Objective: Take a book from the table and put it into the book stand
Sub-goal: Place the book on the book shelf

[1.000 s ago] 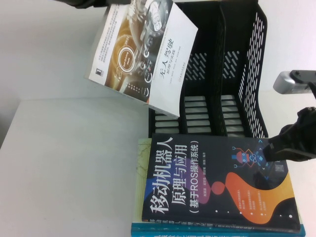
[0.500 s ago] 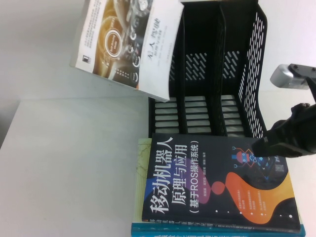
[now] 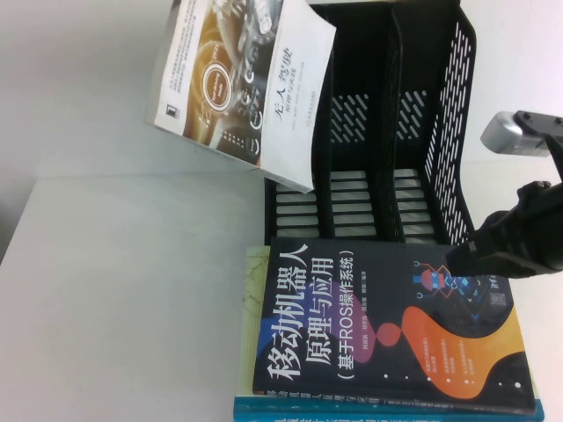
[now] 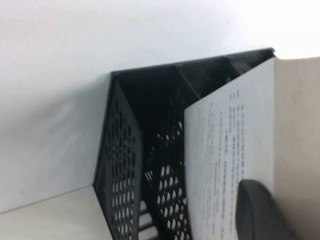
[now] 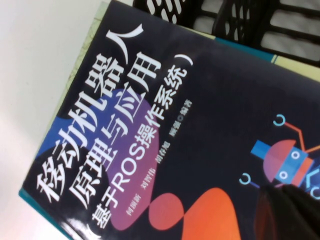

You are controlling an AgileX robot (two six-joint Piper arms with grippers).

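The book [image 3: 242, 83], white cover with a dark dashboard photo, hung tilted in the air above the table [image 3: 132, 290], in front of the left end of the book stand [image 3: 387, 132]; its lower corner overlapped the stand's leftmost slot in the high view, but whether it was inside the slot could not be told; its top edge ran out of the frame, so the left gripper was not seen in the high view; in the left wrist view one dark finger [image 4: 262, 212] lay against the book's white text-printed face [image 4: 225, 165], so the left gripper was pinching the book, with the stand's perforated wall [image 4: 120, 165] just beyond it.

The stand stood upright at the far side of the table, three slots, all without books.

A dark navy book [image 3: 387, 325] with large white characters and an orange blob lay flat just in front of the stand, on top of a teal-edged book [image 3: 387, 407].

The right gripper [image 3: 453, 258] was low over the navy book's right part, by the small robot drawing; fingers pressed together, pinching nothing; contact with the cover could not be told; in the right wrist view its dark tip [image 5: 287, 210] showed at the edge over that cover [image 5: 150, 125].
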